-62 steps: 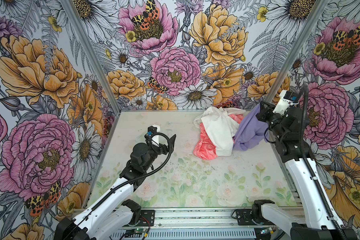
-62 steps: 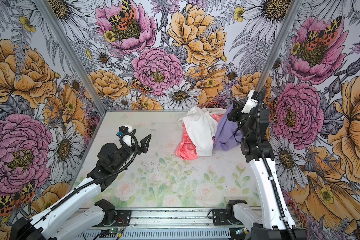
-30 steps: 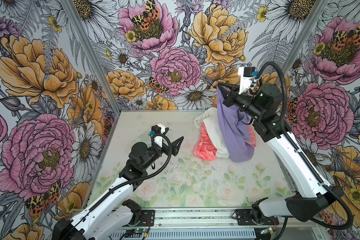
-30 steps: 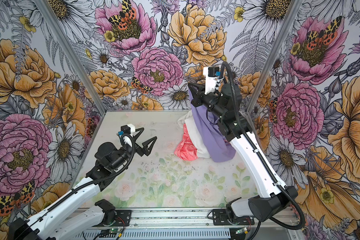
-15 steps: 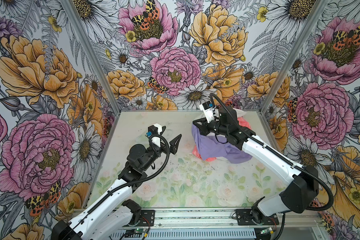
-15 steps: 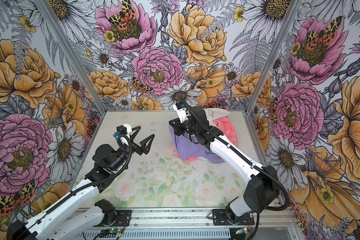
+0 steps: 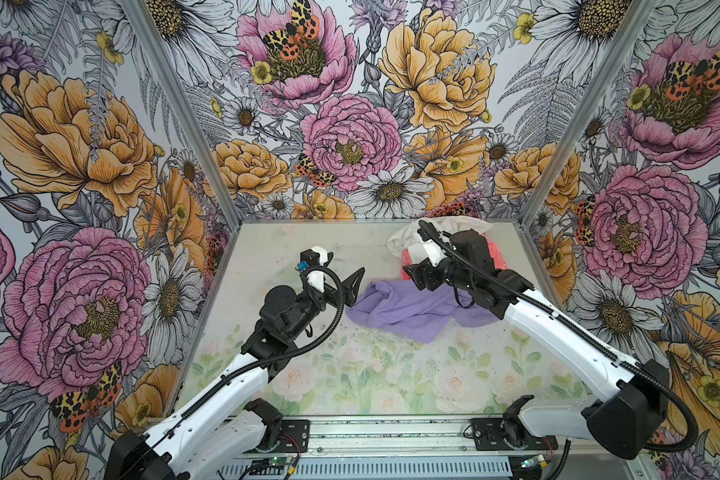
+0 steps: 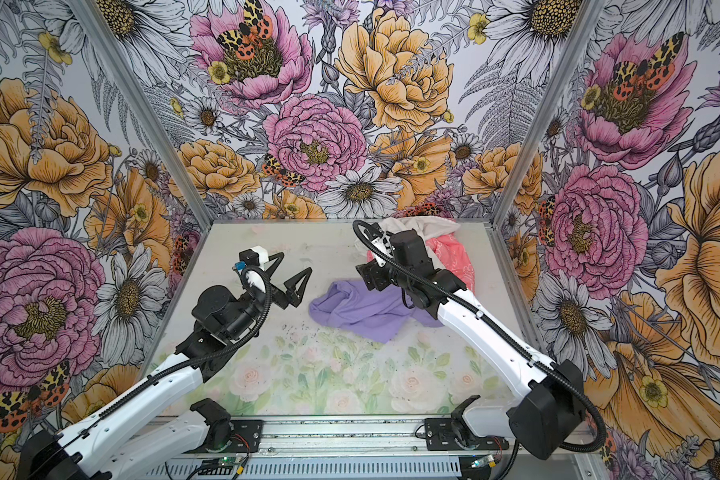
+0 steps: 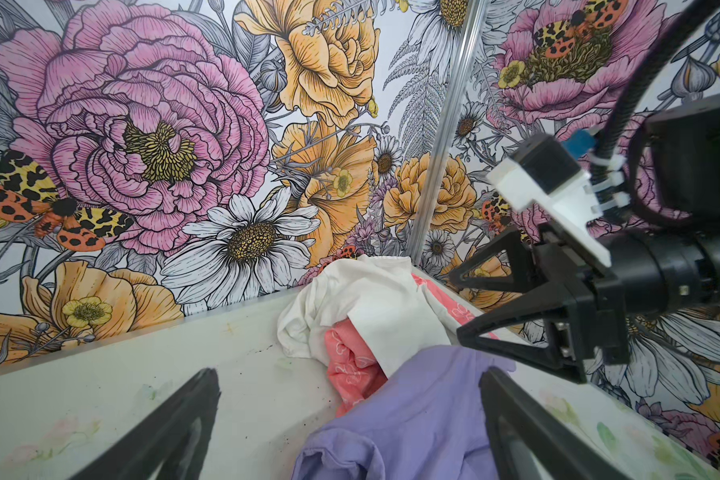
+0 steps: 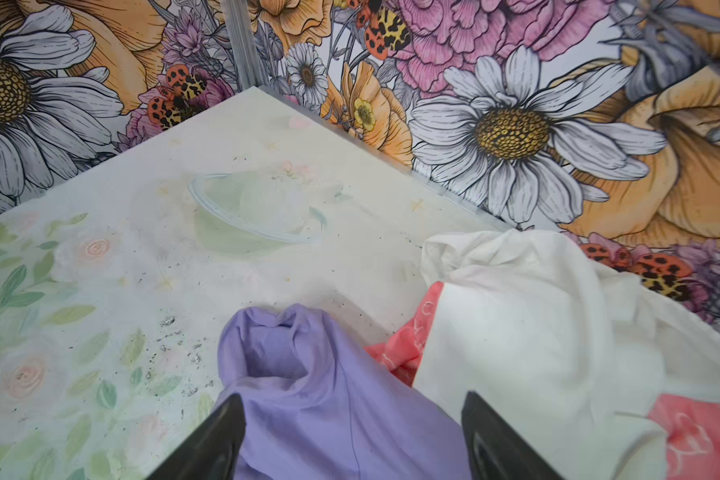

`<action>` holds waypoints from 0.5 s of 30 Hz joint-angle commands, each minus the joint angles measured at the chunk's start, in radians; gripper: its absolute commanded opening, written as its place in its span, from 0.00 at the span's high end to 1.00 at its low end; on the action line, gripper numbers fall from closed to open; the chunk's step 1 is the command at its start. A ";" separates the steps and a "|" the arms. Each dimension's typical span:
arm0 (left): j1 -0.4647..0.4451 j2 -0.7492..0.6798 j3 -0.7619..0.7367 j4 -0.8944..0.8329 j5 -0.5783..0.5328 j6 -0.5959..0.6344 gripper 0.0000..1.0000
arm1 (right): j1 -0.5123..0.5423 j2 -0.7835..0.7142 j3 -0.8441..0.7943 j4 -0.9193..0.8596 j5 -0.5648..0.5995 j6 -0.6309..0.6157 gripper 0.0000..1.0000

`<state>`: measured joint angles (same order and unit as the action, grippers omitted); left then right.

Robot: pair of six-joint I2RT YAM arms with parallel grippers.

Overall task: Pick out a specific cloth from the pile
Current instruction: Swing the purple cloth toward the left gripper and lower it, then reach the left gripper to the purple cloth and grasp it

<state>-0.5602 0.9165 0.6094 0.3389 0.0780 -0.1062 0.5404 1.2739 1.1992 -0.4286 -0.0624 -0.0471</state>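
In both top views I see the cloth (image 7: pixel 408 309) (image 8: pixel 362 309) lying crumpled mid-table (image 7: pixel 350 374), just in front of the pile (image 7: pixel 454 226). My right gripper (image 7: pixel 410 276) hovers at its far edge. My left gripper (image 7: pixel 356 286) sits just beside its left edge, jaws wide and empty.

Left wrist view: the right gripper (image 9: pixel 458 304) has its jaws spread with nothing between them. The cloth (image 9: pixel 412 415) lies below it, overlapping the pink cloth (image 9: pixel 350 361) under the shirt (image 9: pixel 362 299).

Right wrist view: my fingers (image 10: pixel 225 432) stand parted over the cloth (image 10: pixel 329 407), gripping nothing.
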 commanded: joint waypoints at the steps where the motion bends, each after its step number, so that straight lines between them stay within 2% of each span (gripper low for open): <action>1: -0.023 0.042 0.047 -0.042 0.018 0.011 0.01 | -0.024 -0.060 -0.008 0.006 0.082 -0.025 0.15; 9: -0.163 0.258 0.240 -0.288 0.034 0.172 0.02 | -0.127 -0.131 -0.025 0.008 0.125 0.087 0.12; 15: -0.297 0.466 0.407 -0.470 -0.052 0.309 0.10 | -0.220 -0.179 -0.055 0.008 0.179 0.173 0.12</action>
<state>-0.8104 1.3170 0.9588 0.0128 0.0738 0.0982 0.3561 1.1362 1.1542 -0.4290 0.0719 0.0582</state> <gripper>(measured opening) 0.910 0.879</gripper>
